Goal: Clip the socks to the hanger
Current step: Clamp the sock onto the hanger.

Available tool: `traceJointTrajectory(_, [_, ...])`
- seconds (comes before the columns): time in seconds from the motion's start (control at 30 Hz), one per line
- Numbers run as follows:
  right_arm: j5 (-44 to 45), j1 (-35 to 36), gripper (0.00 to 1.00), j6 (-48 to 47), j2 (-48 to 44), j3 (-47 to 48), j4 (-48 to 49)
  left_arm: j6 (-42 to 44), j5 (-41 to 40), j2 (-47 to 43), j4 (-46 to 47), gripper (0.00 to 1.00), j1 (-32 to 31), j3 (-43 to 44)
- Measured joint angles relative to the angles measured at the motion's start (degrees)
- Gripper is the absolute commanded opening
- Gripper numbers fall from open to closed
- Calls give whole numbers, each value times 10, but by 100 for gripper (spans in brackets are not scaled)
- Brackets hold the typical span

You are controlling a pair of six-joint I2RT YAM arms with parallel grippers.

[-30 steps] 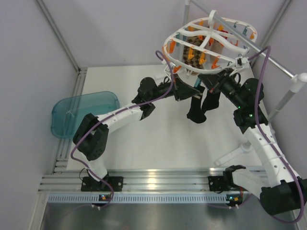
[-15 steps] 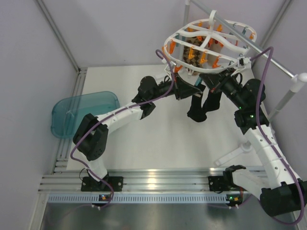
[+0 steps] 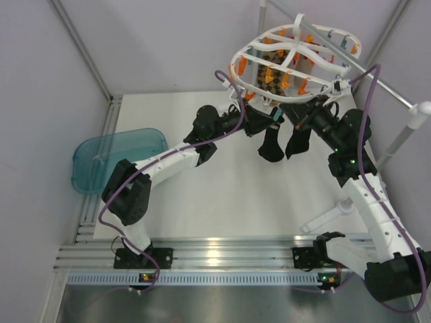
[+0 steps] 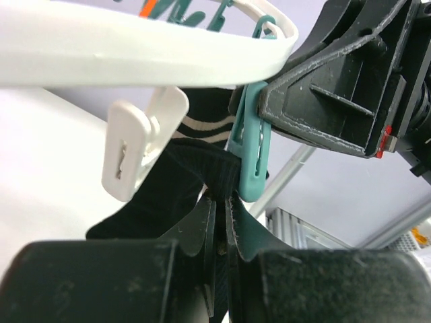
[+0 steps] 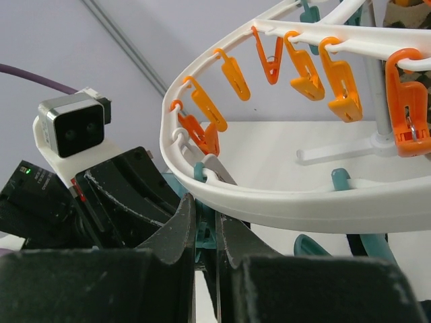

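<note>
Bin: blue plastic bin [image 3: 118,158] sits well off to the left of the hanger [image 4: 135,57] and nearer the arm bases. Nothing shows inside it.
Left gripper: left gripper [image 4: 219,202] sits just under the hanger's near rim, jaws pinched together on a fold of black fabric.
First sock: first sock [image 4: 182,175] is the fabric in that pinch. Its striped cuff is lifted to the rim and the rest hangs limp below.
Teal clip: teal clip [image 4: 249,161] hangs from the rim, its lower end touching the pinched fold. I cannot tell whether it has bitten the cloth.
White clip: white clip [image 4: 138,145] is just beside the teal one on the same rim, with nothing in it.
Right gripper: right gripper [image 5: 205,214] is up against the underside of the rim, opposite the left one. Its jaws are drawn nearly together with a sliver of teal between them, likely that clip, though the grip is not certain.
Second sock: second sock [image 3: 298,140] dangles below the rim by the right gripper. Its upper end is hidden, so what holds it is not clear.
Orange clips: orange clips [image 5: 232,75] along the rim's far curve all hang free.
Patterned sock: brown patterned sock [image 3: 273,75] lies within the hanger frame.
Stand: grey pole stand [image 3: 403,138] is beyond and to the right, carrying the hanger.
Progress: I judge the first sock is presented to a clip but not yet confirmed fastened. The second sock's fastening is unverified. Release and a check are left.
</note>
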Motion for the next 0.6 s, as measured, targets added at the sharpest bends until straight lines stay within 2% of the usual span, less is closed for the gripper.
traceJointTrajectory(0.6, [-8,0,0,10,26,13,2,9,13,0,10,0,9,-2])
